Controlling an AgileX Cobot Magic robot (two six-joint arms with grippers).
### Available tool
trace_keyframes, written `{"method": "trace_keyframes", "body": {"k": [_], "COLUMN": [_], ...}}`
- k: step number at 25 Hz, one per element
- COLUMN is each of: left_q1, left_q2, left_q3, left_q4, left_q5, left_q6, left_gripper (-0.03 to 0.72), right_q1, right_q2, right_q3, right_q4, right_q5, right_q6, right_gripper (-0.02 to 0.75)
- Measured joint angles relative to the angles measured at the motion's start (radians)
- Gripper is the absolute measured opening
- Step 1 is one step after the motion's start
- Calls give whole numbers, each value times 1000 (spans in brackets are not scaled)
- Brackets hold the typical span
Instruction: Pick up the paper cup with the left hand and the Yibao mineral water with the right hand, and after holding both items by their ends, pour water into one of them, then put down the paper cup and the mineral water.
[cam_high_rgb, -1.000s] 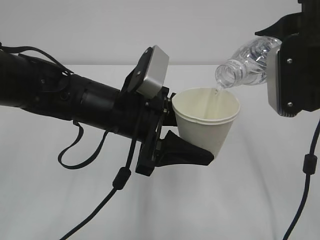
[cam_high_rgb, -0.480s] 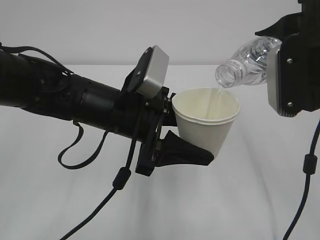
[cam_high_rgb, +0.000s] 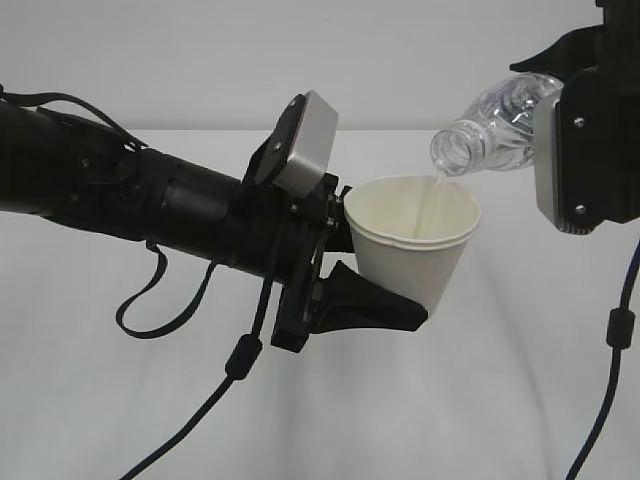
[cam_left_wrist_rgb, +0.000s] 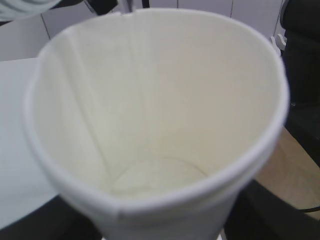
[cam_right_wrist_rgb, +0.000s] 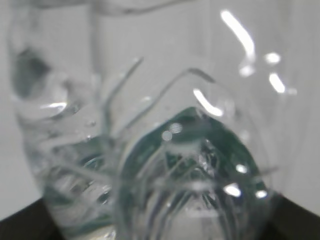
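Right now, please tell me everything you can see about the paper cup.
The paper cup is small, cream-white and tapered, with a rolled rim and no print. It looks like thin paper; a seam runs down its inner wall. It is held in the air, nearly upright and slightly tilted, by the left hand's black fingers around its lower part. A thin stream of water falls into it from the clear bottle's mouth just above its rim. A little water lies at the bottom.

The paper cup (cam_high_rgb: 412, 243) looks matt cream paper, the Yibao mineral water (cam_high_rgb: 492, 126) glossy clear ribbed plastic, the tabletop (cam_high_rgb: 480, 400) smooth matt white.
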Motion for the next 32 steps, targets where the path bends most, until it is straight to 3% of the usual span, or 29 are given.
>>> {"method": "trace_keyframes", "body": {"k": [32], "left_q1": [0], "left_q2": [0], "left_q3": [0], "left_q4": [4], "left_q5": [0], "left_q6": [0], "left_gripper": [445], "right_q1": [0], "right_q2": [0], "right_q3": [-4], "right_q4": [-29], "right_q5": [25], "right_q6": [-2], "right_gripper": [499]}}
